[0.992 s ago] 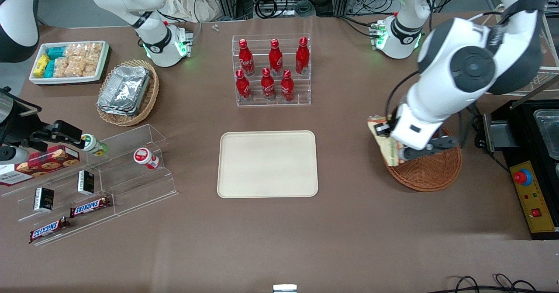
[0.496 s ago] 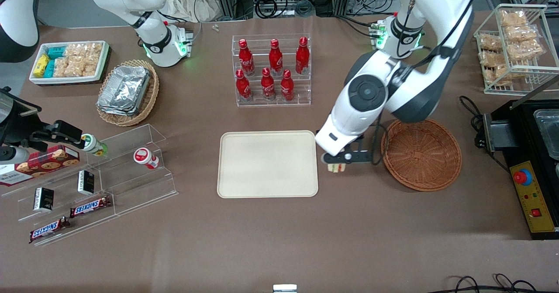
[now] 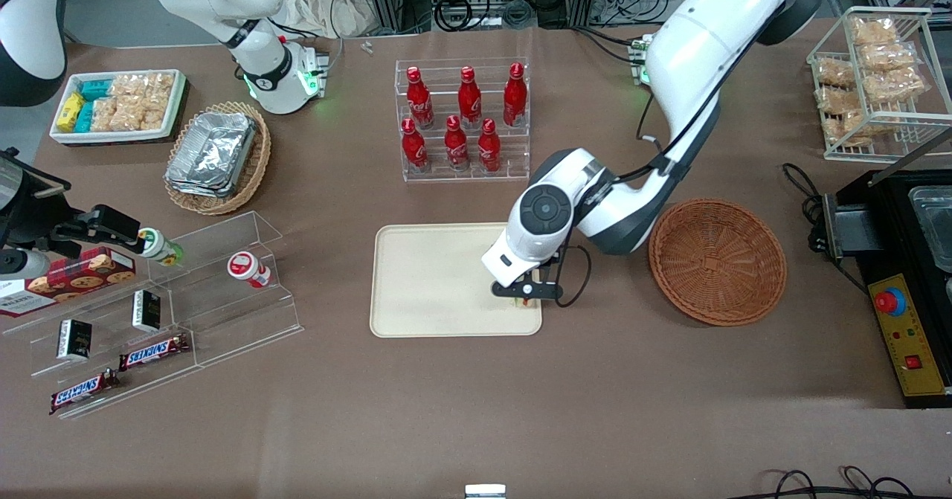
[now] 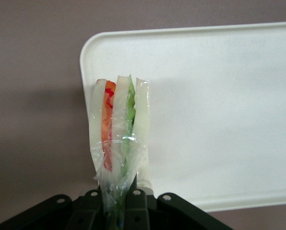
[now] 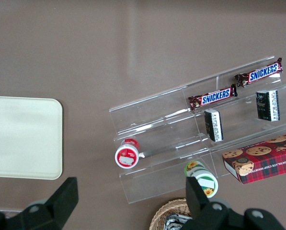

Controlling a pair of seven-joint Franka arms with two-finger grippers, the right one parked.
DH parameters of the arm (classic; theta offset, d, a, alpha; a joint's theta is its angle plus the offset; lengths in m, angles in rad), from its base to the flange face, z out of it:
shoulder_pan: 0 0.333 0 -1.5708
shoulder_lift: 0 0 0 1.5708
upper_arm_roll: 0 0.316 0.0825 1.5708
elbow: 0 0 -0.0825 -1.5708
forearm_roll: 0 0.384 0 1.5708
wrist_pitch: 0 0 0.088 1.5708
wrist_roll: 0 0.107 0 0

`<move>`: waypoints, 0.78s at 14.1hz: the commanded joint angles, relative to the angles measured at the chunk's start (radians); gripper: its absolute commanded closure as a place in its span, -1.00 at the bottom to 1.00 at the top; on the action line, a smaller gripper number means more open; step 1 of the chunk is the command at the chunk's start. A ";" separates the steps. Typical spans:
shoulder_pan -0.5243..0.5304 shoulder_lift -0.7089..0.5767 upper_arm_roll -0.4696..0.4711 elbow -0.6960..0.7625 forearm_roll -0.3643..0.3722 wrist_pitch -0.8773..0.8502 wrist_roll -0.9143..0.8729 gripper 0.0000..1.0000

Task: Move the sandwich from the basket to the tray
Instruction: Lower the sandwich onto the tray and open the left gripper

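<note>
My hand: it hangs over the tray's corner nearest the basket and the front camera, fingers clamped on the sandwich's wrap.
Sandwich: pinched at one end in my hand and held edge-on above the tray, just inside the rounded corner; I cannot tell whether it touches the surface.
Tray: its rim runs close beside the sandwich on two sides; the rest of its flat cream surface lies bare toward the parked arm's end.
Basket: well apart from my hand, with bare tabletop between it and the tray.
Room around: open tabletop nearer the front camera; the rack of red bottles stands farther from that camera than the tray.
Sandwich's look: three white bread slices, orange-red filling in one gap and green in the next, clear wrap bunched where I grip.
</note>
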 commanded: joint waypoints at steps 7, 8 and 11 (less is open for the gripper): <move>-0.021 0.079 0.008 0.048 0.078 0.050 -0.066 -1.00; -0.021 0.073 0.008 0.050 0.090 0.050 -0.112 -1.00; -0.013 0.010 0.006 0.039 0.150 -0.013 -0.188 -1.00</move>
